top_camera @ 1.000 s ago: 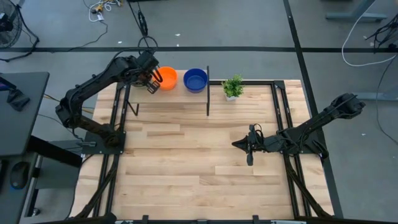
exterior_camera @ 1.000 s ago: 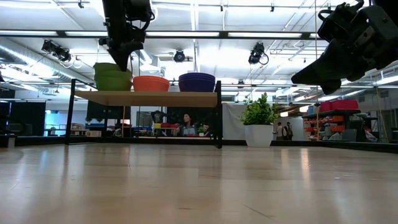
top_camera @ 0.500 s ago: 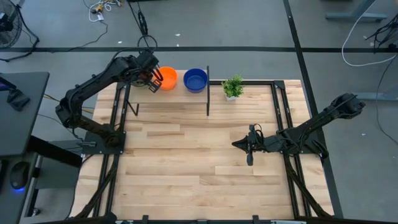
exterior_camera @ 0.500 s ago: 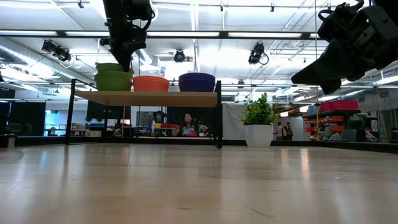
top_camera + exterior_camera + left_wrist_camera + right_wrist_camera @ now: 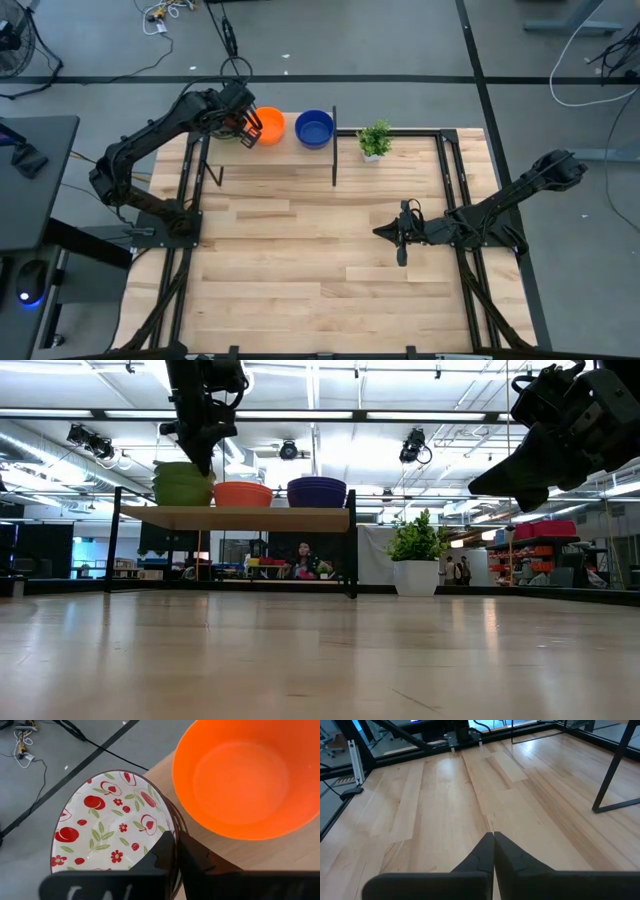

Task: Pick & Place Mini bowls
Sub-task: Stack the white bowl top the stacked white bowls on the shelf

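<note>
Floral-pattern bowl (image 5: 107, 825) sits on the raised shelf (image 5: 235, 517) beside the orange bowl (image 5: 268, 126); left gripper (image 5: 175, 851) pinches its rim. Right gripper (image 5: 493, 851) hangs clenched, empty, above the table (image 5: 300, 260).

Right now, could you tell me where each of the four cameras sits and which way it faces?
High view: overhead, straight down on table; both arms show.
Low view: tabletop height, level toward shelf; arms hang from above.
Left wrist view: above floral bowl and orange bowl; left gripper pinches the floral rim.
Right wrist view: down at bare wood; right gripper shut.
Shared: high and left wrist views both show the orange bowl.
</note>
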